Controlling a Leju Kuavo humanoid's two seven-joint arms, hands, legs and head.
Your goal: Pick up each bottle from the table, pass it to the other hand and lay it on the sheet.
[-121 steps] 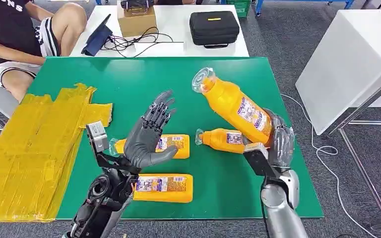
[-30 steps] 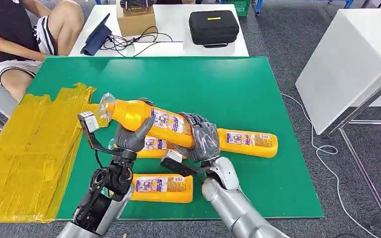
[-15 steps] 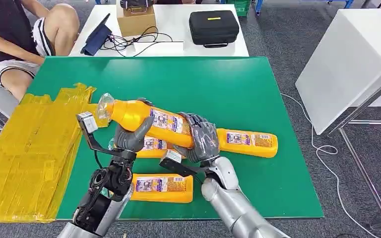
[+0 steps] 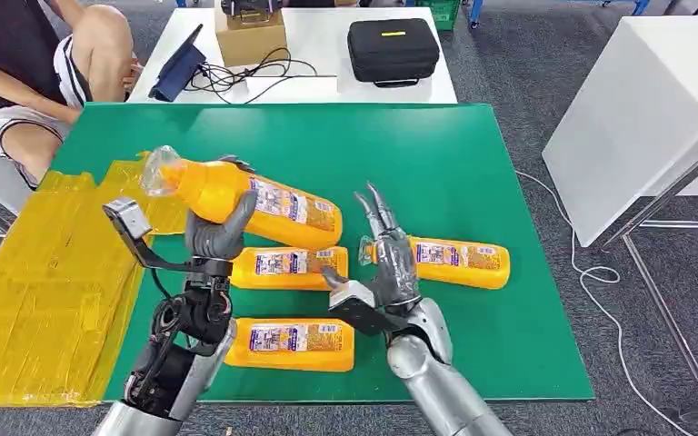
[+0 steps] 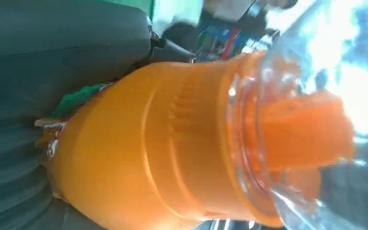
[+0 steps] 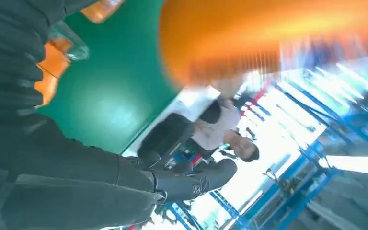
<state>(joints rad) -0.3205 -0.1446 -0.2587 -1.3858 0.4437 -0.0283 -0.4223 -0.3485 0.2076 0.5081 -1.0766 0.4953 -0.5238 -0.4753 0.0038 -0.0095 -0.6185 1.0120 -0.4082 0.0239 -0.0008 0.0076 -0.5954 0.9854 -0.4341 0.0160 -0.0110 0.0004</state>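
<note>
Bottle [image 4: 245,204] sits gripped in the left hand [image 4: 218,232], raised above the green desk [image 4: 436,154], its clear cap toward the yellow sheet [image 4: 45,272]. Right hand [image 4: 391,259] is spread, holding nothing, above another bottle [image 4: 454,261]. Two more bottles [image 4: 286,267] [image 4: 295,343] lie on the desk.

Grey carpet floor [image 4: 509,54], white desk [image 4: 418,86] behind (black case [image 4: 393,50], cardboard box [image 4: 251,36]), white table [image 4: 636,118] at right

No text can be read: the labels on the orange bottles [image 4: 254,207] at mid-frame carry print too small and blurred to be made out.
</note>
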